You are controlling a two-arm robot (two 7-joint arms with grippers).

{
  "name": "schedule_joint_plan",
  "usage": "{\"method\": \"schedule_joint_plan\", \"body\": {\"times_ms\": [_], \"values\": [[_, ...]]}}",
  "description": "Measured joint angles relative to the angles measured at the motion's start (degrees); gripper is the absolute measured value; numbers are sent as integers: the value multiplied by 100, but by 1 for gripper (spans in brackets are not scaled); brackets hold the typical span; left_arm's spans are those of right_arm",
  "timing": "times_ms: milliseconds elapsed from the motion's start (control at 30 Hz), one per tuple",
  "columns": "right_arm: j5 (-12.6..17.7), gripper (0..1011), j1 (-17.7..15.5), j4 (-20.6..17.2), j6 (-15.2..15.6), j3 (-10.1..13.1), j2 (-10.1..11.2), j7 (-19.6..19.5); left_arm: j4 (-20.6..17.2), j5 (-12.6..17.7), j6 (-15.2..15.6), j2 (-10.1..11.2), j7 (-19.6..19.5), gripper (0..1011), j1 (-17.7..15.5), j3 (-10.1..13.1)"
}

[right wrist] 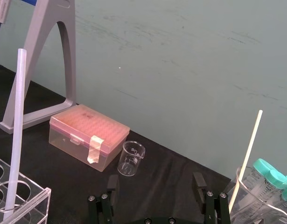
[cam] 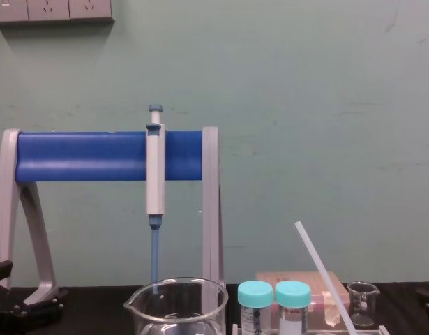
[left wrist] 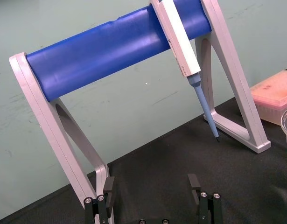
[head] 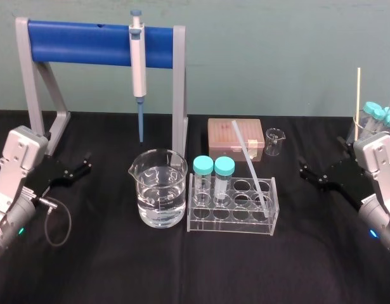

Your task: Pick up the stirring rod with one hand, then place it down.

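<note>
Translucent-white stirring rod (head: 248,161) leaning in clear rack (head: 245,223) | left gripper (head: 85,164) at table's left, jaws wide, empty | right gripper (head: 305,171) at right, jaws wide, empty

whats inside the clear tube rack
Two teal-capped tubes stand in the left holes of the clear rack, and the stirring rod leans in a right-hand hole. The other holes look empty. What the tubes hold cannot be made out.
</note>
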Motion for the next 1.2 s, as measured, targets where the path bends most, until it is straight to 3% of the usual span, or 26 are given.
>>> {"method": "schedule_joint_plan", "body": {"times_ms": [1200], "values": [[7, 1003, -26, -14, 3, 45, -24, 33, 0, 0, 0, 0, 0, 1000, 0, 0]]}}
